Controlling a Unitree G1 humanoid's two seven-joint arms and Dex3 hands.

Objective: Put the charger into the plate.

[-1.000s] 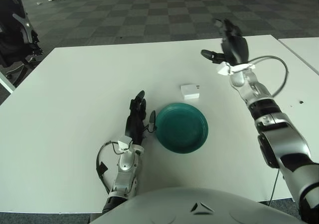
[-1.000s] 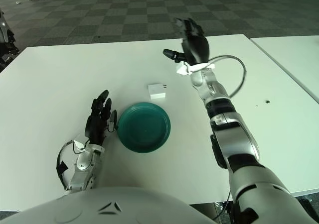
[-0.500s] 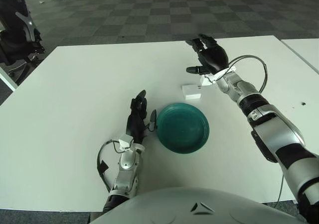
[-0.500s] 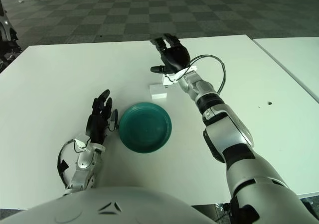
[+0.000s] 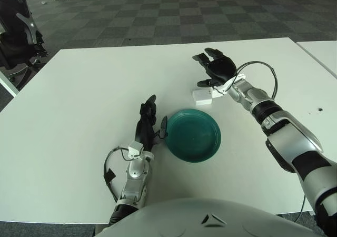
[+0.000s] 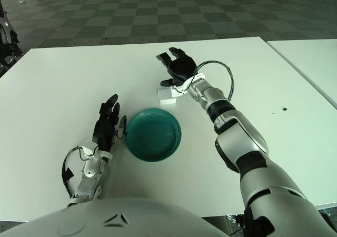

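White desk (image 5: pixel 84 89). Second white desk (image 5: pixel 322 50) just right. Dark checkered carpet floor (image 5: pixel 158 16) beyond. Black chair (image 5: pixel 18 34) far left.

The white rectangular worktop (image 5: pixel 79 116) is seen from above and behind by both eyes of the head camera, which is aimed forward and down across it toward a grey chequered carpet floor (image 5: pixel 158 16) beyond its far edge. The left eye view is taken slightly left of the right. Nearly the whole worktop is shared by both views, seen from close range.
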